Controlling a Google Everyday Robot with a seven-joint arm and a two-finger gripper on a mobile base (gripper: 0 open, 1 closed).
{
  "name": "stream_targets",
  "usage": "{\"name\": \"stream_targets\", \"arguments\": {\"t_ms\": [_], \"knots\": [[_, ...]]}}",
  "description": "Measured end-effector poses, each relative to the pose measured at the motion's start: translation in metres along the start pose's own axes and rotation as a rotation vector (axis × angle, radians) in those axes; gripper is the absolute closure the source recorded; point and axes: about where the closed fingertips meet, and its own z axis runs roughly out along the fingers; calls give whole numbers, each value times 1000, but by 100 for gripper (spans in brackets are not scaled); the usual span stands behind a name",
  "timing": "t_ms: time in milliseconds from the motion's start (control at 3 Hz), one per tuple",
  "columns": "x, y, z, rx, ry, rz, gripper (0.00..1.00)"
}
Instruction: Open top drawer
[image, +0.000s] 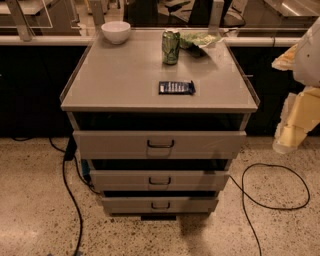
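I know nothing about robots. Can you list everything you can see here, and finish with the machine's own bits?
cabinet: one, grey-beige, centre of view
top drawer: one, grey-beige, widest, just under the tabletop, dark loop handle at its centre
lower drawers: two, grey, narrower, stacked below it
bowl: one, white, back left of the tabletop
can: one, green, upright, back centre
crumpled wrapper: one, green and white, right of the can
flat packet: one, dark blue, near the front edge
cables: two, black, on the floor either side
floor: speckled beige
arm: one, white, right edge
claw: one, cream-yellow, right edge, higher than the tabletop, apart from the cabinet
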Motion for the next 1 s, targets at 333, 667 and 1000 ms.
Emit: {"name": "stream_targets", "arguments": {"t_ms": [333, 667, 1000], "knots": [[1, -1, -2, 5, -2, 7, 0], [23, -8, -6, 23, -14, 33, 0], [63, -20, -13, 69, -14, 58, 0]]}}
